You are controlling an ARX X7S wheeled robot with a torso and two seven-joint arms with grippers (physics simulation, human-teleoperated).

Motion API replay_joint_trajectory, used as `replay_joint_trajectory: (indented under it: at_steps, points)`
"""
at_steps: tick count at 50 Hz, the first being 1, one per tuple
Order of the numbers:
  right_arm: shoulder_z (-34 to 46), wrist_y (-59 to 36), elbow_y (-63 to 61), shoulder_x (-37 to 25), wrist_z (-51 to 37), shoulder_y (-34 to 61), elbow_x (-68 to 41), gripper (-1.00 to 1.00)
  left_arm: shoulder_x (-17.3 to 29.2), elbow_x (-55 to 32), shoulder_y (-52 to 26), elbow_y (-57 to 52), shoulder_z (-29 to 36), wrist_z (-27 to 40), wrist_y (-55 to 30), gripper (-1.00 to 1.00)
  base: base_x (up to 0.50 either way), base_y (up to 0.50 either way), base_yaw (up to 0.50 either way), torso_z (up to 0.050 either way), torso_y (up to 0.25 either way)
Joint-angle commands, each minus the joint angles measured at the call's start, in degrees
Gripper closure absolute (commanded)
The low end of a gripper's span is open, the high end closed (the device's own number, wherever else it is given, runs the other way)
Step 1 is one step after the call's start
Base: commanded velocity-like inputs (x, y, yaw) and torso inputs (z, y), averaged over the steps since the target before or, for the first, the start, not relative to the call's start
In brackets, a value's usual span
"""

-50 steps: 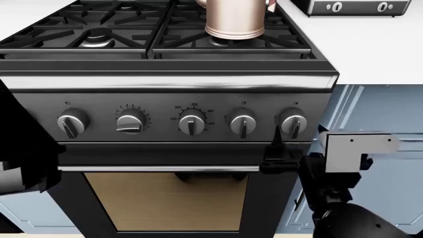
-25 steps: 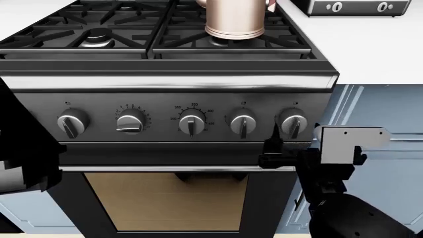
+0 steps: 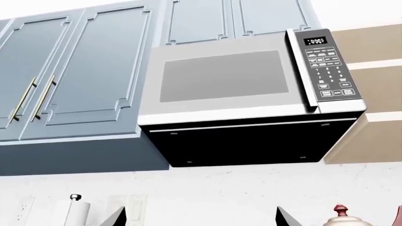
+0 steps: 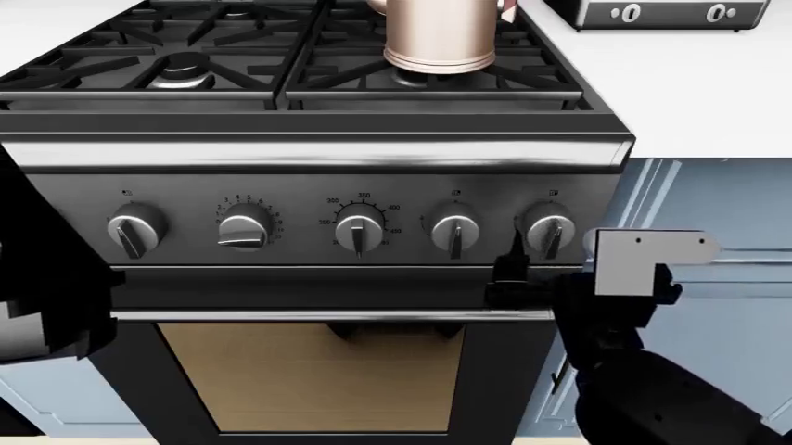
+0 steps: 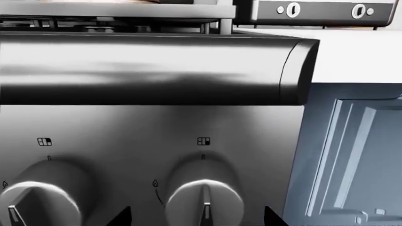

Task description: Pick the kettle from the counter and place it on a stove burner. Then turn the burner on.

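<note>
The rose-copper kettle (image 4: 442, 37) stands on the grate over the stove's front right burner, which it hides. Its red lid knob also shows in the left wrist view, topping the kettle (image 3: 340, 210). The front left stove burner (image 4: 185, 67) is bare. My right gripper (image 4: 510, 278) hovers open just in front of the rightmost knob (image 4: 548, 232). In the right wrist view that knob (image 5: 204, 202) lies between the spread fingers of the right gripper (image 5: 196, 219), untouched. My left gripper (image 3: 201, 219) is open and empty, pointing up at the wall. The white counter (image 4: 693, 93) lies right of the stove.
Five knobs line the stove front above the oven door handle (image 4: 322, 315). A silver appliance with two dials (image 4: 656, 14) sits on the counter at the back right. A microwave (image 3: 238, 94) and blue wall cabinets (image 3: 82, 70) hang overhead. My left arm (image 4: 37, 315) fills the left edge.
My right gripper has shifted a little left and up, closer to the rightmost knob. The kettle and all the knobs are as before.
</note>
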State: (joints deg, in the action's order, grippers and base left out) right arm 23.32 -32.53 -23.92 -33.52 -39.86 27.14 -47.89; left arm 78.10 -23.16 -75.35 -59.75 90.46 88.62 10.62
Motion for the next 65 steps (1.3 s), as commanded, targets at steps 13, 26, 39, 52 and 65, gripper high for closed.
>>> replay_joint_trajectory:
  at_steps: [13, 26, 39, 52, 65]
  points:
    - [0.8, -0.2, 3.8, 1.1, 1.2, 1.5, 0.3, -1.0, -0.1, -0.1, -0.1, 0.1, 0.1, 0.0, 0.2, -1.0, 0.0, 0.0, 0.0, 0.0, 0.0]
    - [0.8, -0.5, 5.7, 1.6, 1.6, 2.7, 0.0, -1.0, 0.0, -0.2, 0.6, 0.2, -0.6, -0.1, 0.3, -1.0, 0.0, 0.0, 0.0, 0.0, 0.0]
    - [1.0, -0.5, 8.0, 2.2, 2.4, 3.6, -0.1, 1.0, 0.0, -0.1, 1.0, 0.2, -1.1, -0.2, 0.2, -1.0, 0.0, 0.0, 0.0, 0.0, 0.0]
    - [1.3, -1.1, 8.3, 2.3, 2.5, 4.3, -0.3, 1.0, 0.2, 0.1, 1.3, 0.0, -1.4, -0.1, 0.2, -1.0, 0.01, 0.0, 0.0, 0.0, 0.0]
    - [1.9, -2.1, 8.2, 1.7, 2.0, 5.1, 0.3, 1.0, 0.5, 0.2, 0.4, -0.1, -0.5, 0.1, 0.5, -1.0, 0.01, 0.0, 0.01, 0.0, 0.0]
